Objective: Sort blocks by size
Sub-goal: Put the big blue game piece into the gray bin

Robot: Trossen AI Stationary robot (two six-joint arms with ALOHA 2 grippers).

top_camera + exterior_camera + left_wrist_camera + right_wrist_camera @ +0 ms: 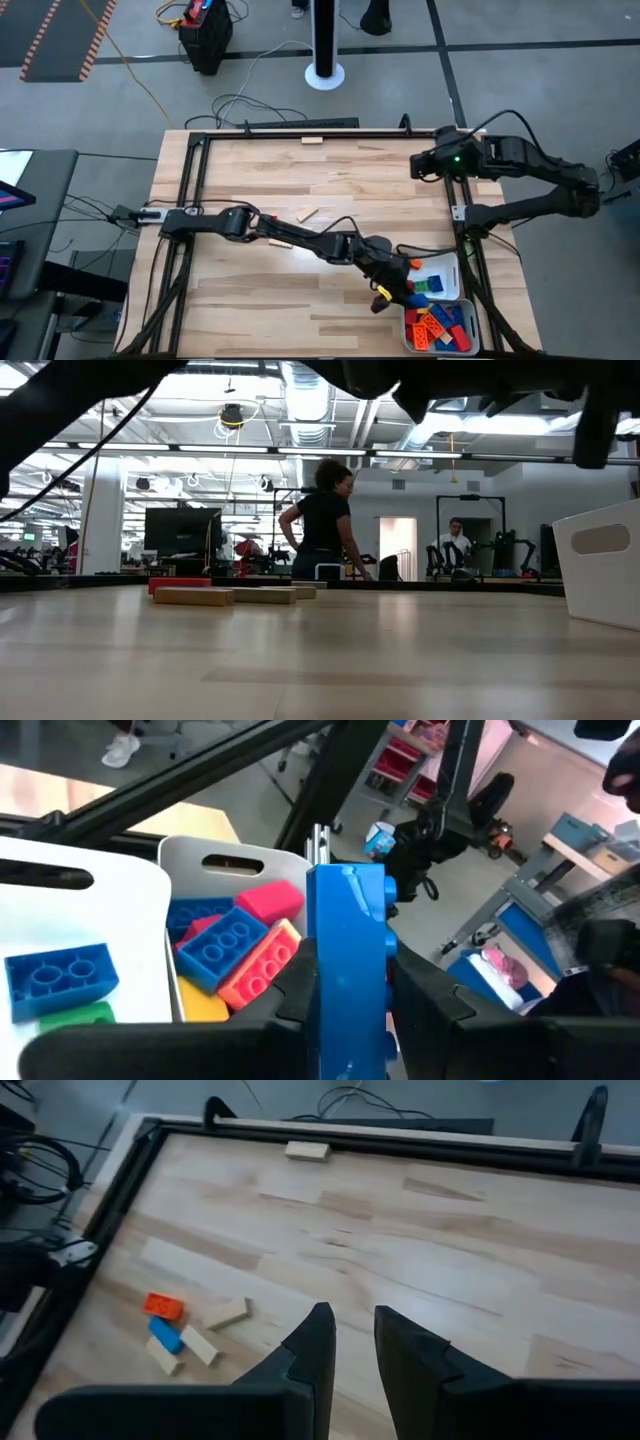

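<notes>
Left tool [345, 1005] is clamped on a long blue block [346, 970], its length running forward between the fingers, with the near white tray [225, 860] of blocks just ahead.

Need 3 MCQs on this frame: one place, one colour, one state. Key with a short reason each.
1. Where is the left gripper?
A. Far left table edge
B. Beside the white trays at near right
C. Over the back rail

2. What colour is the brick in the left gripper?
A. Blue
B. Yellow
C. Tan

3. What state is the right gripper in?
A. Shut on a wooden block
B. Out of view
C. Holding nothing, above bare table

Key: 1 B, high view shows it at the trays. 2 A, left wrist view shows a blue studded brick. 3 C, nothing between its fingers.
</notes>
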